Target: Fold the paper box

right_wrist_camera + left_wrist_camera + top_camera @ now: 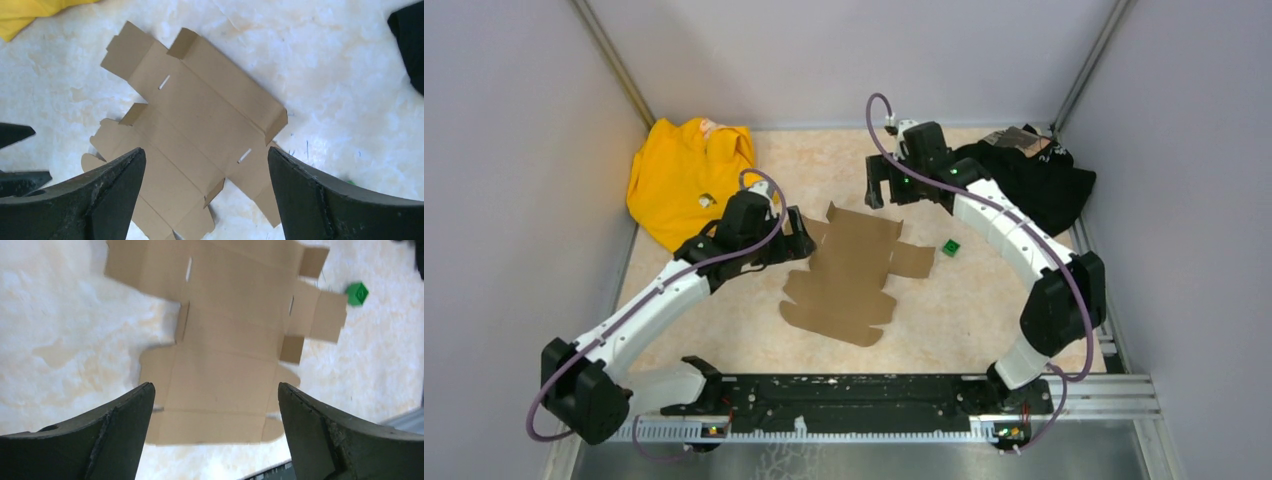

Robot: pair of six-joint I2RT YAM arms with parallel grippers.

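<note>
The paper box [849,272] is a flat brown die-cut cardboard sheet lying unfolded mid-table, with a few small side flaps slightly raised. My left gripper [797,243] hovers at the sheet's left edge, open and holding nothing. In the left wrist view the sheet [225,340] lies below and ahead of the wide-apart fingers of that gripper [215,387]. My right gripper [884,192] hangs above the table just behind the sheet's far edge, also open and holding nothing. Seen from the right wrist, the sheet [200,120] spreads under the right gripper [206,150].
A yellow garment [684,175] lies bunched at the back left and a black garment [1039,175] at the back right. A tiny green cube [951,247] sits just right of the sheet. Grey walls enclose three sides; the black rail [854,395] runs along the near edge.
</note>
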